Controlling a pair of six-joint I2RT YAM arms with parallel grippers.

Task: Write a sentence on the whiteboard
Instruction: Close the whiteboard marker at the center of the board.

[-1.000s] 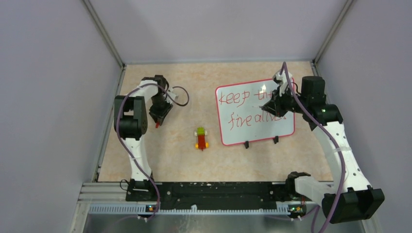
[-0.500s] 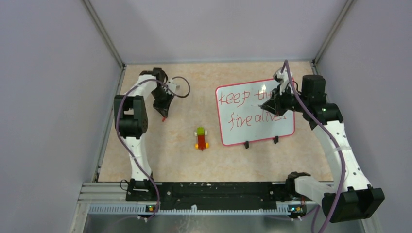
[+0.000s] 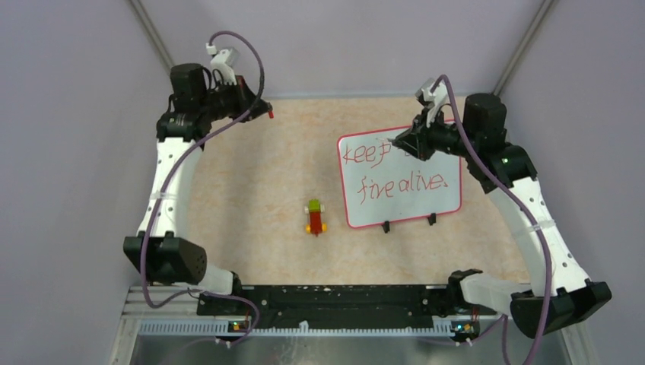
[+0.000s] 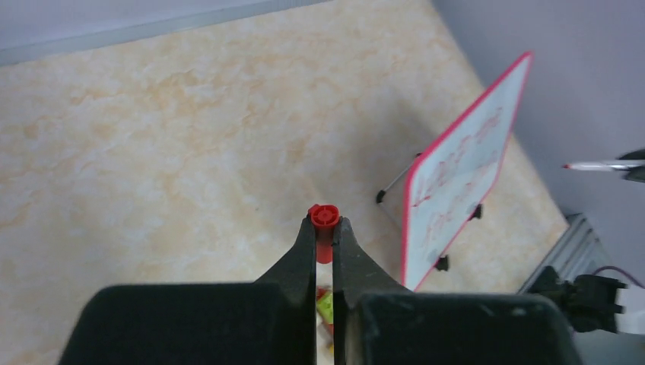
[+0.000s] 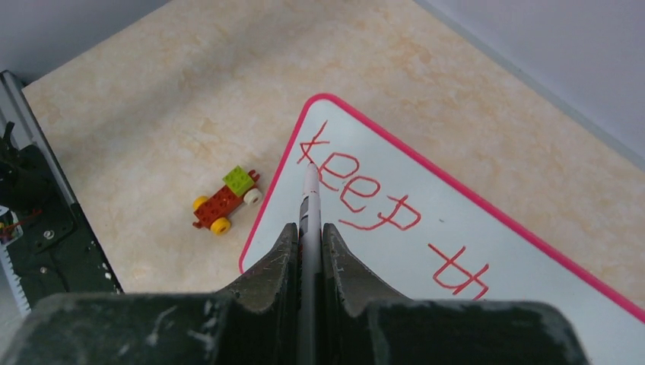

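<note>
A marker [image 5: 309, 194] is pinched by the right gripper [image 5: 308, 232] over the whiteboard [image 3: 403, 182], centre right, tip pointing frame-left. A red cap [image 4: 323, 216] is clamped by the left gripper [image 4: 324, 230], upper left.

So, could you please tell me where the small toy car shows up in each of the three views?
Top external: the toy car sits mid-table, just left of the whiteboard.
Left wrist: only a green sliver of it shows, bottom centre, in the gap of the left gripper.
Right wrist: left of centre, beside the whiteboard's pink edge.
Shared landmark: the whiteboard's pink rim, visible in all three.
</note>
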